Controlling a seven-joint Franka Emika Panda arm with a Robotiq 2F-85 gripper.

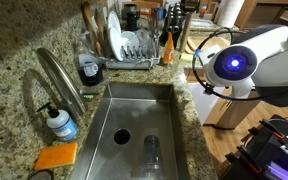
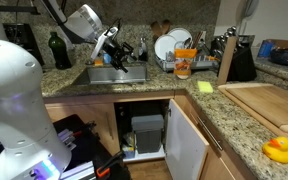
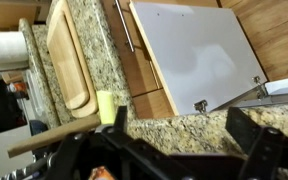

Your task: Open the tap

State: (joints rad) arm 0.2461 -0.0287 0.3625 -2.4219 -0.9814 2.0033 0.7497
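The tap (image 1: 62, 82) is a tall brushed-steel gooseneck that arches over the left rim of the steel sink (image 1: 109, 115). It does not show in the wrist view. My arm (image 1: 242, 62) hangs over the counter at the sink's right side, well apart from the tap. My gripper (image 2: 118, 50) is above the sink area in an exterior view. In the wrist view the gripper (image 3: 184, 135) is open and empty. Its two dark fingers stand wide apart over the speckled granite counter (image 3: 184, 125).
A soap bottle (image 1: 60, 123) and an orange sponge (image 1: 56, 157) sit by the tap's base. A glass (image 1: 151, 150) lies in the sink. A dish rack (image 1: 124, 48) stands behind. A cabinet door (image 2: 187, 140) hangs open below. A cutting board (image 2: 269, 105), a yellow sponge (image 2: 204, 87) and a rubber duck (image 2: 280, 150) are on the counter.
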